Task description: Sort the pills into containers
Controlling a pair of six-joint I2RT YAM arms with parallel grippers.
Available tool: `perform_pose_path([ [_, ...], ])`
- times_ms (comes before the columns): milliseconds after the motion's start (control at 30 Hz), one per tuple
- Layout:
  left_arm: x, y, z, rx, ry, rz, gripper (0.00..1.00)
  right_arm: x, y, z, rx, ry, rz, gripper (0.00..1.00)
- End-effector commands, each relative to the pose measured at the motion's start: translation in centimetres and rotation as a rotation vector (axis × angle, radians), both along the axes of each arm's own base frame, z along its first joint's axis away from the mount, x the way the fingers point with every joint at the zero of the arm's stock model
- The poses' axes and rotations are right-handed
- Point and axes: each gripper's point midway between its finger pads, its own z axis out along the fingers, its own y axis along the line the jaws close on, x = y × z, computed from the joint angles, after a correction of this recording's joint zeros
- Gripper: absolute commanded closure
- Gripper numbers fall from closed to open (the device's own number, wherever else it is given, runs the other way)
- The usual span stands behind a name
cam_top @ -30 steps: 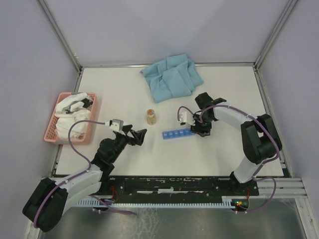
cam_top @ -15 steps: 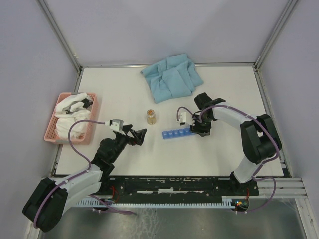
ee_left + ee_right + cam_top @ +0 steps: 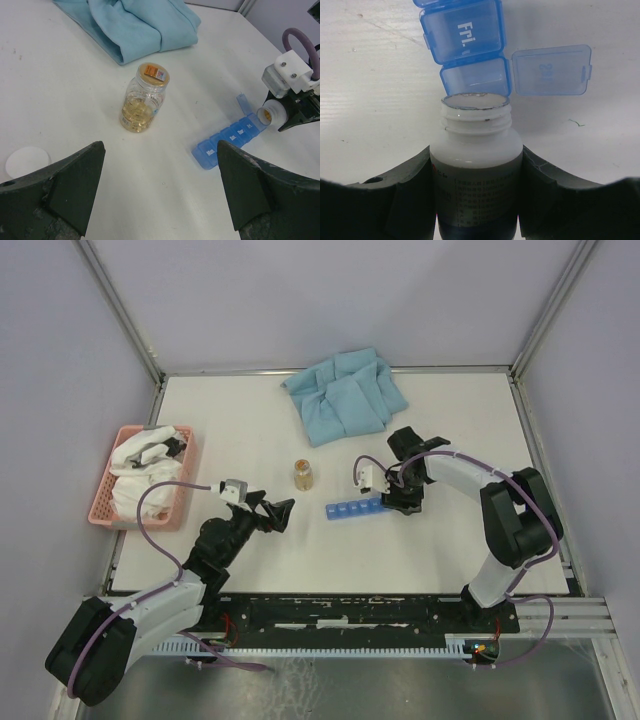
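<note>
The blue pill-organiser strip (image 3: 356, 509) lies on the white table; its compartments show in the left wrist view (image 3: 229, 138) and the right wrist view (image 3: 462, 37). The end compartment (image 3: 476, 81) has its lid open. My right gripper (image 3: 400, 498) is shut on an uncapped white pill bottle (image 3: 476, 165), tipped with its mouth at the open end compartment. The bottle also shows in the left wrist view (image 3: 272, 111). My left gripper (image 3: 277, 512) is open and empty, left of the strip. A clear jar of yellow pills (image 3: 304, 474) stands upright behind it.
A folded light-blue cloth (image 3: 345, 392) lies at the back. A pink slatted basket (image 3: 110, 502) with white cloth stands at the left edge. A white cap (image 3: 27, 161) lies on the table near my left gripper.
</note>
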Motion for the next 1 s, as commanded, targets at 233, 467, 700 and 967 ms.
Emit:
perform_pose_path([
  [233,0.65,0.19,2.33,-0.012,-0.084,0.024,0.01,1.26,0.37,1.38,-0.023,-0.053,-0.002,0.99],
  [467,0.65,0.17,2.33,-0.012,-0.083,0.023,0.01,1.21,0.28,1.32,-0.043,-0.057,0.005,0.99],
  [700,0.68,0.20,2.36,-0.012,-0.084,0.025,0.01,1.24,0.27,1.38,-0.059,-0.064,0.009,0.99],
  [967,0.68,0.19,2.32,-0.012,-0.082,0.025,0.01,1.25,0.24,1.41,-0.076,-0.066,0.009,0.99],
])
